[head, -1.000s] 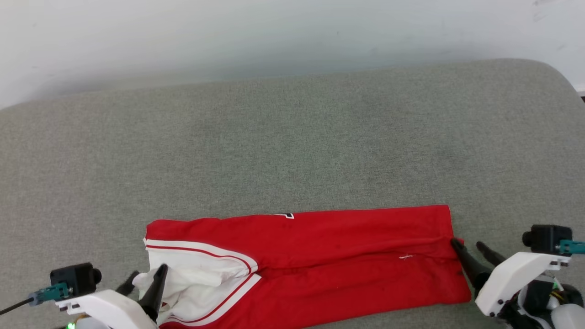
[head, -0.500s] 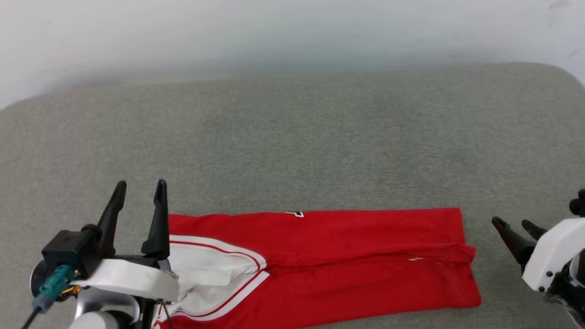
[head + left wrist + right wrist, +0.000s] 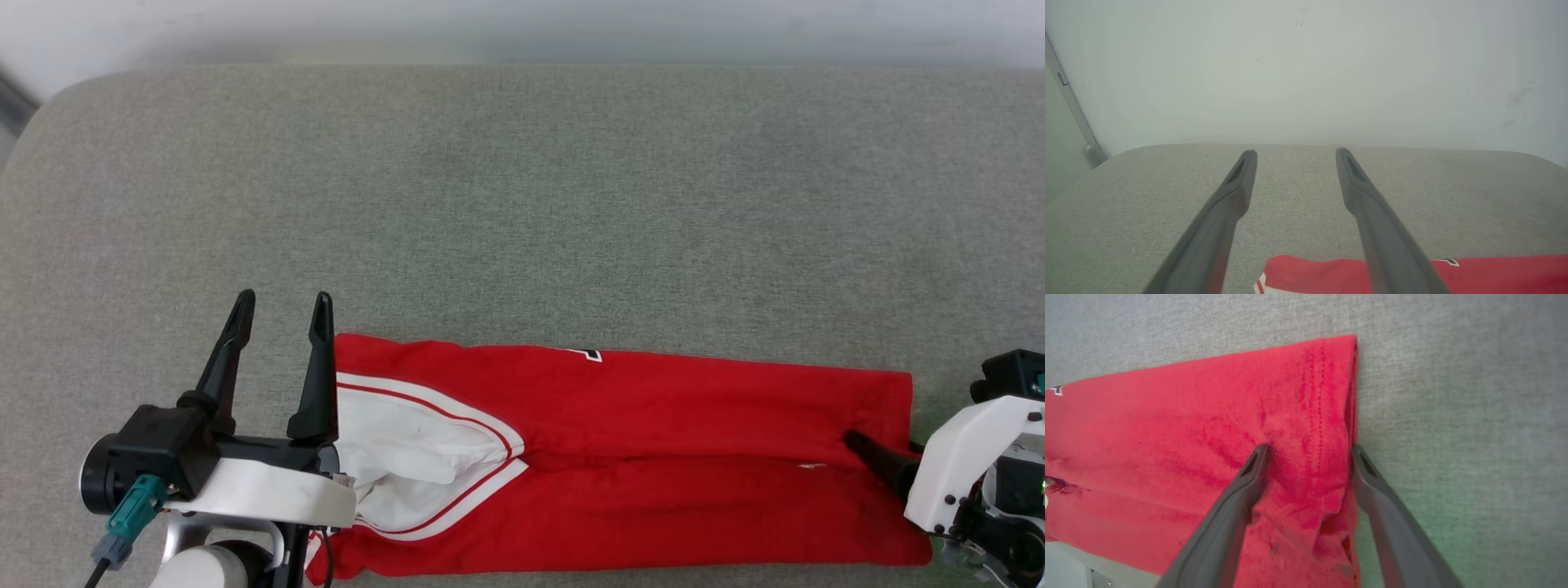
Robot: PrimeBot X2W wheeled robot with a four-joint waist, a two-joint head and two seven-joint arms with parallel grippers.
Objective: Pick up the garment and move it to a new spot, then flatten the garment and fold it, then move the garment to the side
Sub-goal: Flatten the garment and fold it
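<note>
Even, soft light (faint shadows); wrist views slightly blurred.

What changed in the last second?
The left gripper lifted away from the white sleeve and now stands open beside the left end of the shirt. The right gripper backed off the hem, then returned, open astride it. The camera shifted too. The shirt stayed folded in a long strip, unheld.
</note>
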